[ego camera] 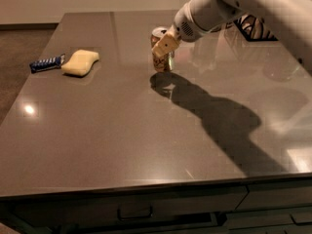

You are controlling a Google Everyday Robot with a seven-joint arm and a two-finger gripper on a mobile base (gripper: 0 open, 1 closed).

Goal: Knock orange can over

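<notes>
- At the far left edge of the grey countertop (97,145) lies a blue wrapped snack bar (46,63).
- Just beside it on the right, and touching it, sits a yellow sponge (80,62), lying flat.
- Toward the middle and back of the counter hangs the orange can (162,64), just off the surface, upright, with its silver top showing.
- The gripper (165,46) is right at the can, its pale tip across the can's upper half on the near side; it is clenched on the can.
- The white arm (234,4) reaches in from the upper right and throws a long dark shadow (214,121) across the counter.
- Drawer fronts (131,209) run below the near edge.
</notes>
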